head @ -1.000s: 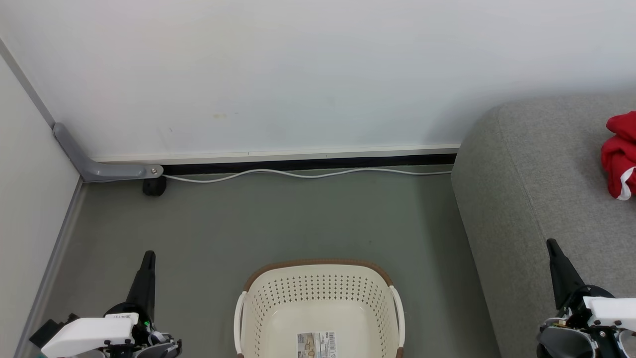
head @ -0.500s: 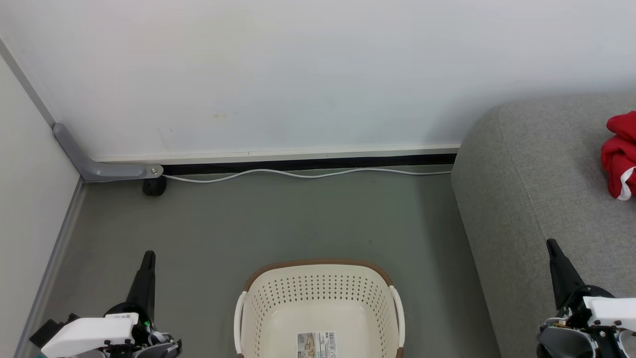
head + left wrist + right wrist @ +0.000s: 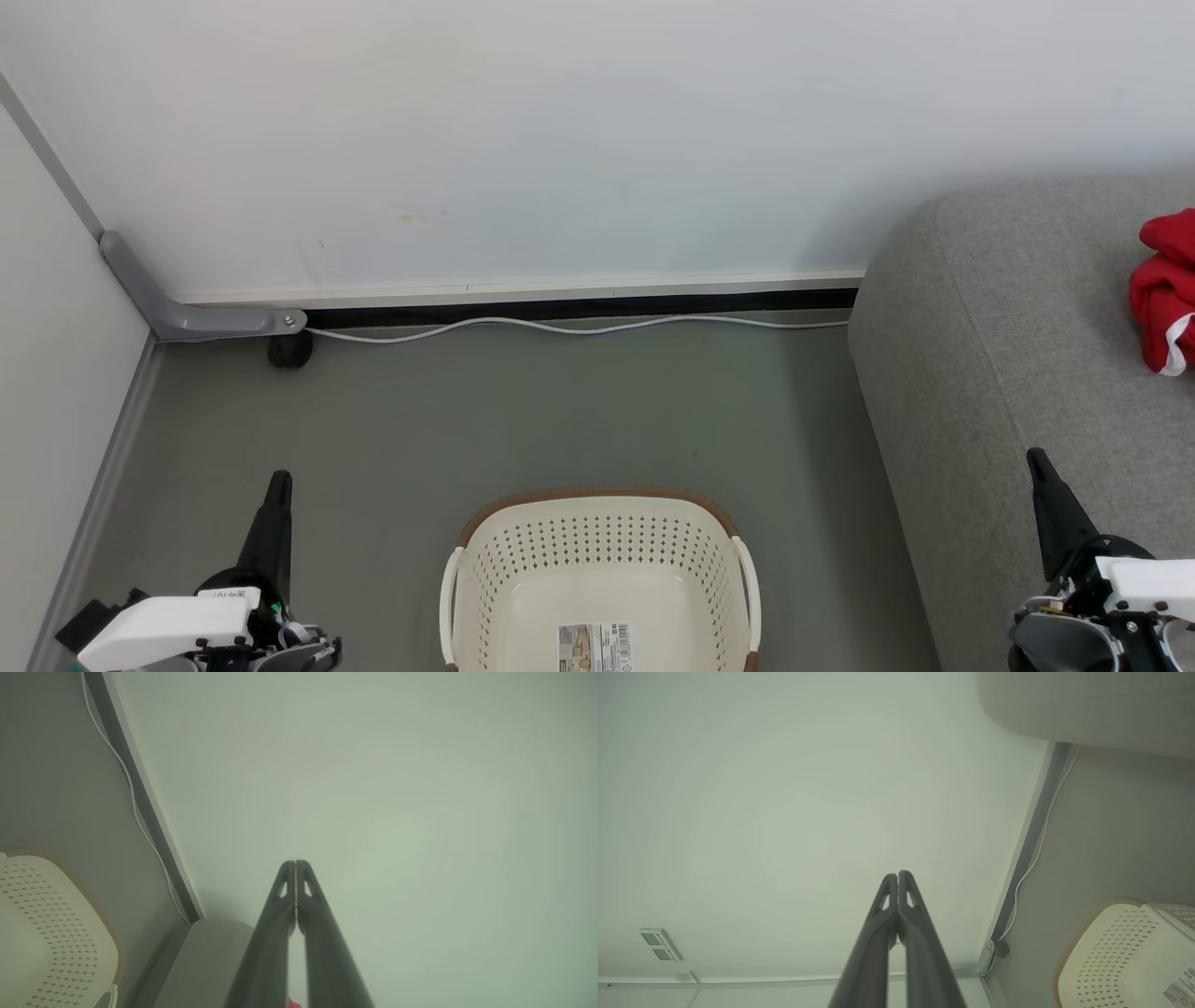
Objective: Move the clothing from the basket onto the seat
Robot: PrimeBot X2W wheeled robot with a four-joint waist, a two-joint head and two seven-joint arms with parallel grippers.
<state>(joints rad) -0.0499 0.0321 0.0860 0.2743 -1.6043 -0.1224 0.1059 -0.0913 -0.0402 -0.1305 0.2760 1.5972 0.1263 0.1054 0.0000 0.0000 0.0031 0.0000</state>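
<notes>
Head view: grey-green floor runs to a white wall, with open ground around the basket; the clothing lies bunched on the seat at the right edge, cropped, long axis not determinable. Left wrist view: left pincer clenched, empty, pointing at the wall. Right wrist view: right pincer likewise clenched, empty.

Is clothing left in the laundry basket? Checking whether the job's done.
No, the laundry basket shows just a barcode label inside.
</notes>
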